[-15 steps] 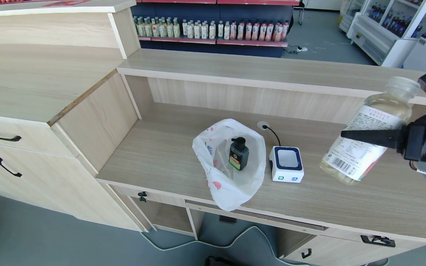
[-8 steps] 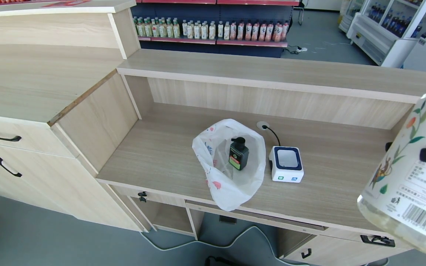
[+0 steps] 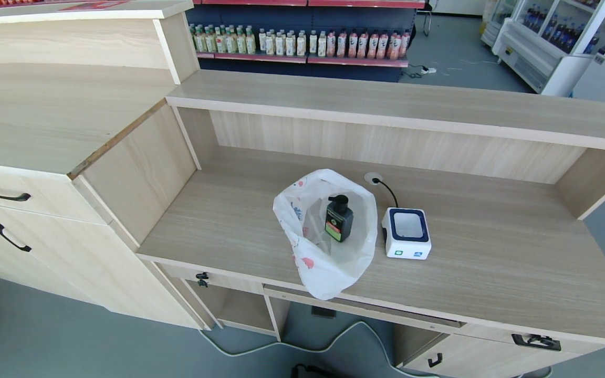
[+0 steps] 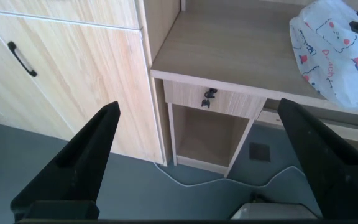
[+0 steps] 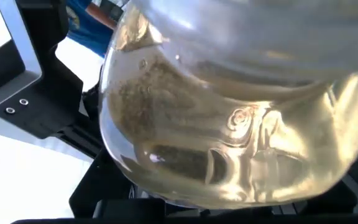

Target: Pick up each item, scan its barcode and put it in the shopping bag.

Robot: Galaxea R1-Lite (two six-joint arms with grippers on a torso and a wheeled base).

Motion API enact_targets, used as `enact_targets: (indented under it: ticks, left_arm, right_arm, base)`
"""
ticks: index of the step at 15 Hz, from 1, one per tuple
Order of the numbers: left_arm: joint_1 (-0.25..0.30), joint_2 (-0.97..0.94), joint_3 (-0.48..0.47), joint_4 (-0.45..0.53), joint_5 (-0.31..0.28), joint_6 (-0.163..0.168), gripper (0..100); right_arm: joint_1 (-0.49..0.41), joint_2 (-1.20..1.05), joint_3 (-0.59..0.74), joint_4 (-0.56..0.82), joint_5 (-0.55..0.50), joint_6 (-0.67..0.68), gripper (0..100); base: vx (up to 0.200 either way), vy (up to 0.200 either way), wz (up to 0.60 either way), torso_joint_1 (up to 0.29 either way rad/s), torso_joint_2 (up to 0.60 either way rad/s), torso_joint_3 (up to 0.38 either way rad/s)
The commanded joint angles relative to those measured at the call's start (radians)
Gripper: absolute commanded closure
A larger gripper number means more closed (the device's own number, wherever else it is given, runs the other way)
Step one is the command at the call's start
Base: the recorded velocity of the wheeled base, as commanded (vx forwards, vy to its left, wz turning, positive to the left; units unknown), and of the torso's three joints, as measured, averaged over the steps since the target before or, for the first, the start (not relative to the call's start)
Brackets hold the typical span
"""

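A white shopping bag (image 3: 329, 231) with red prints stands open on the wooden counter (image 3: 491, 273). Inside it sits a black pump bottle (image 3: 339, 219). A white barcode scanner (image 3: 407, 232) stands just right of the bag. A clear bottle of pale yellow liquid (image 5: 229, 124) sits close against the right wrist camera, with my right gripper shut on it. My left gripper (image 4: 197, 106) hangs open and empty over the floor, left of the counter front; the shopping bag (image 4: 334, 56) lies beyond it on the counter edge.
A raised ledge (image 3: 386, 105) runs behind the counter. A taller cabinet with drawer handles (image 3: 6, 197) stands to the left. The scanner's cable (image 3: 386, 191) runs to a hole in the counter. The counter right of the scanner is bare.
My right gripper has carried the clear bottle rightward and closer to the head camera, then out of the head view. Bag, pump bottle and scanner have not moved.
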Motion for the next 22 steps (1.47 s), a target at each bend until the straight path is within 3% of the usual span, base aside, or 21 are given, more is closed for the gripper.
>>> enact_targets:
  ticks: [1,8,13,22]
  left_arm:
    - [0.002,0.0,0.0,0.0,0.001,0.0,0]
    - [0.0,0.0,0.0,0.0,0.001,0.0,0]
    - [0.0,0.0,0.0,0.0,0.001,0.0,0]
    - [0.0,0.0,0.0,0.0,0.001,0.0,0]
  right_arm:
    - [0.018,-0.007,-0.003,-0.001,0.001,-0.001,100]
    - [0.052,0.051,-0.067,-0.007,-0.006,-0.001,100]
    - [0.013,0.068,-0.016,-0.006,-0.095,-0.08,100]
    - [-0.008,0.103,-0.018,-0.009,-0.091,-0.114,100]
  base:
    - [0.0,0.0,0.0,0.0,0.0,0.0]
    - [0.0,0.0,0.0,0.0,0.0,0.0]
    - [0.0,0.0,0.0,0.0,0.0,0.0]
    - [0.0,0.0,0.0,0.0,0.0,0.0]
